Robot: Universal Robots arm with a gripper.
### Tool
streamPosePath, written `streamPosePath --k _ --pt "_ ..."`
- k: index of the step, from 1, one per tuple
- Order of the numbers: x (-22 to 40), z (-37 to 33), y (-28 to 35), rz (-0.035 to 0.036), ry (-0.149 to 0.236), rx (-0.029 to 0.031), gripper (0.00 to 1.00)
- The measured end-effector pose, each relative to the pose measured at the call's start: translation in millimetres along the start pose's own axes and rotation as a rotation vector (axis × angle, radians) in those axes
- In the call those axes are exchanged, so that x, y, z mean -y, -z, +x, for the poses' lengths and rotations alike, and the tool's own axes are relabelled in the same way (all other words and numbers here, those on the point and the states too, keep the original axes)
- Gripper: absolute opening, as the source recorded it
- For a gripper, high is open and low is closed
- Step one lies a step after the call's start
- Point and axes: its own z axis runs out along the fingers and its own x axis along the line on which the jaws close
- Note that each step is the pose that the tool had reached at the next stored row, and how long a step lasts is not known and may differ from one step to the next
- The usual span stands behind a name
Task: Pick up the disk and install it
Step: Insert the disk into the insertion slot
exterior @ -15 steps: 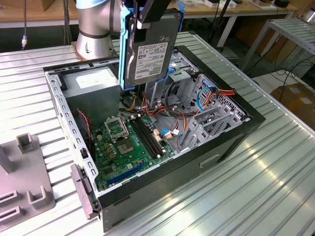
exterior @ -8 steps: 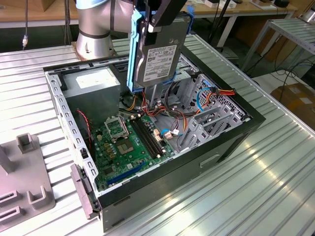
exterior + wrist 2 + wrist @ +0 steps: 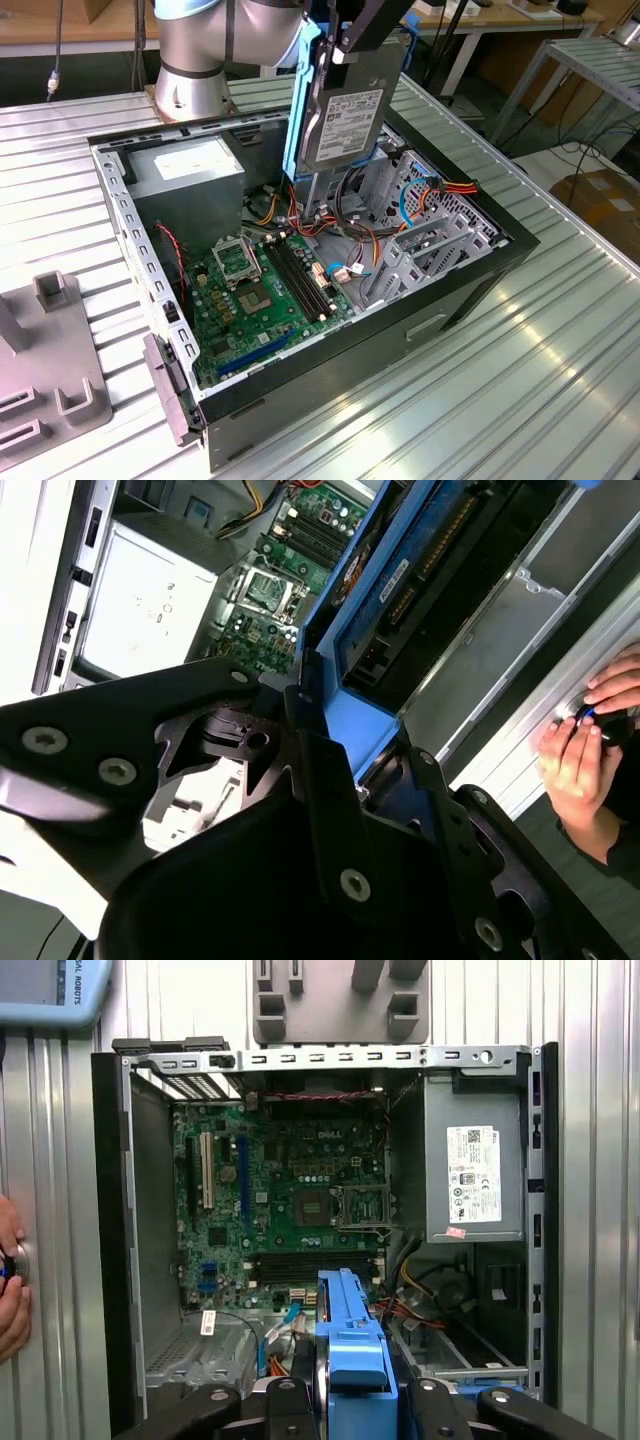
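Note:
The disk [image 3: 345,120] hangs on edge over the open computer case [image 3: 470,290], its white label facing the exterior camera and a blue side rail [image 3: 300,100] on its left side. My gripper [image 3: 342,42] is shut on its top end. The disk's lower edge sits just above the cables and the metal bay in the middle of the case. In the first wrist view the blue rail [image 3: 350,1350] runs between my black fingers [image 3: 285,1405]. The second wrist view shows the rail [image 3: 360,730] and the disk's dark connector side [image 3: 430,580].
Inside the case lie a green motherboard [image 3: 290,1190], a grey power supply box [image 3: 470,1175], loose cables [image 3: 350,235] and a metal drive cage [image 3: 430,255]. A person's hand [image 3: 590,740] holds a small object at the table's edge. A grey fixture [image 3: 60,370] stands at the exterior view's left.

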Motion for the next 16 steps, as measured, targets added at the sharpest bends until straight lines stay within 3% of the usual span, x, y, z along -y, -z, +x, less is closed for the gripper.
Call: streamPosePath --k 5,10,12,15,16 --pt "2.2 0.4 -0.3 0.0001 -0.037 -0.0018 0.37" --pt "3.6 15.3 -0.4 -0.0021 -0.042 -0.0025 0.37" --pt "4.4 19.6 -0.4 -0.0068 -0.044 -0.0029 0.37" --pt "6.5 21.5 -0.6 -0.0268 -0.045 -0.0039 0.37" --pt "7.0 21.6 -0.6 -0.0291 -0.045 -0.0040 0.37"
